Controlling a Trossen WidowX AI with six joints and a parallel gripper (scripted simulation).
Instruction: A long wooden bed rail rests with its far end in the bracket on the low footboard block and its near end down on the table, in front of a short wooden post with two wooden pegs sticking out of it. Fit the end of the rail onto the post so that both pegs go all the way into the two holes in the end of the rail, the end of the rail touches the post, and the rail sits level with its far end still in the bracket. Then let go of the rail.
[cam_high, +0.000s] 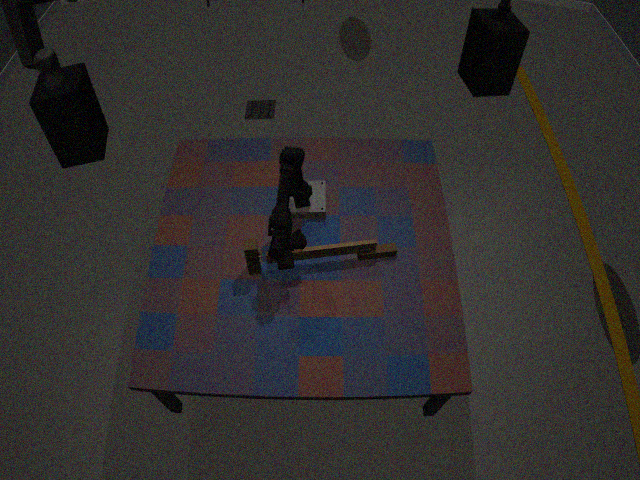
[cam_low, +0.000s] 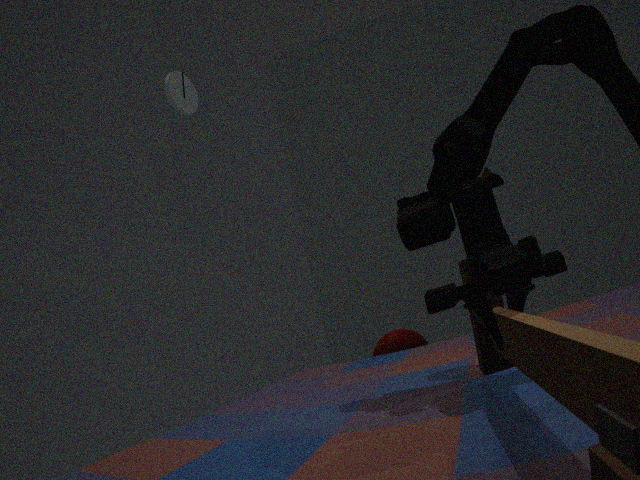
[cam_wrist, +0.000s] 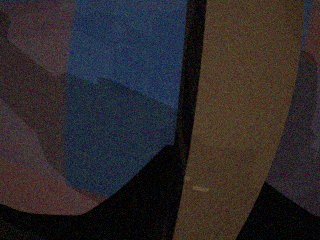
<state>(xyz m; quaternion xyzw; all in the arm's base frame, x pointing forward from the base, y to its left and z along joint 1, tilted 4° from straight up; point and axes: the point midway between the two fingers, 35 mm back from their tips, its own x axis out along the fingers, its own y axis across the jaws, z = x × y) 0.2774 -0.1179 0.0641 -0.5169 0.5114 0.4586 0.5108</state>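
Note:
The long wooden rail runs left to right in the top view. Its right end sits at the bracket on the low footboard block. My gripper is shut on the rail close to its left end, with a dark finger along the rail's side in the wrist view. That end appears held above the table, over its shadow. The short post stands just left of the rail's end, with a small gap visible between them. The pegs and holes are too dark and small to make out.
The table has a patchwork of blue and reddish squares. The arm's pale base plate is behind the rail. A red round object shows past the table's edge in the exterior view.

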